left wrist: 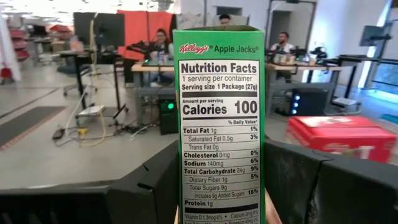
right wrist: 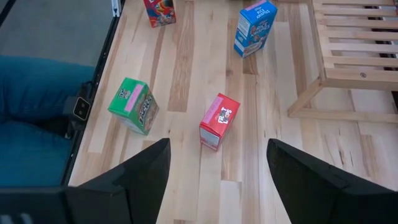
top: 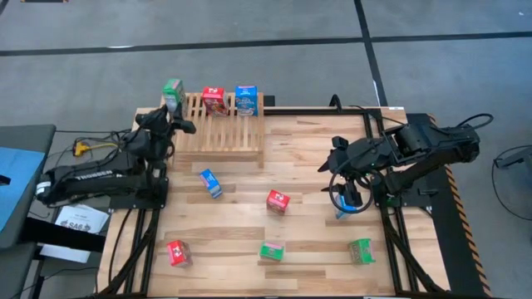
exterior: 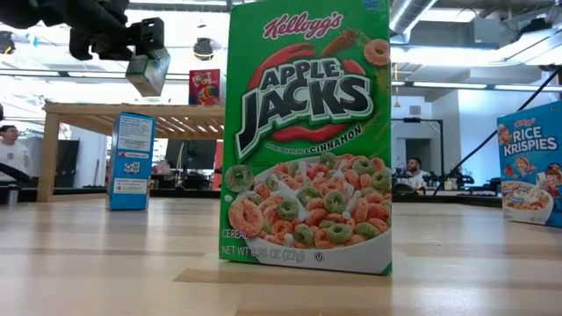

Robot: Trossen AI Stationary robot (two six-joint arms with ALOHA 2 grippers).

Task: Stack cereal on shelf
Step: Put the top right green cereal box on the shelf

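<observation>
Green box point(top: 172, 95) in the left hand point(top: 170, 112), fingers closed on it, held over the far left corner of the shelf point(top: 220, 133). We see its nutrition panel upright between the dark fingers point(left wrist: 149, 186) in the left wrist view. On the shelf's far edge stand a red box point(top: 214, 101) and a blue box point(top: 246, 100), side by side. The shelf sits at the far edge of the worktop point(top: 316, 158). Right hand point(top: 349, 198) hovers near the worktop's right edge, fingers spread wide, holding nothing. Loose on the worktop we note blue point(top: 210, 183), red point(top: 278, 201), red point(top: 177, 252), green point(top: 272, 250) and green point(top: 361, 250) boxes. People sit at desks beyond.
</observation>
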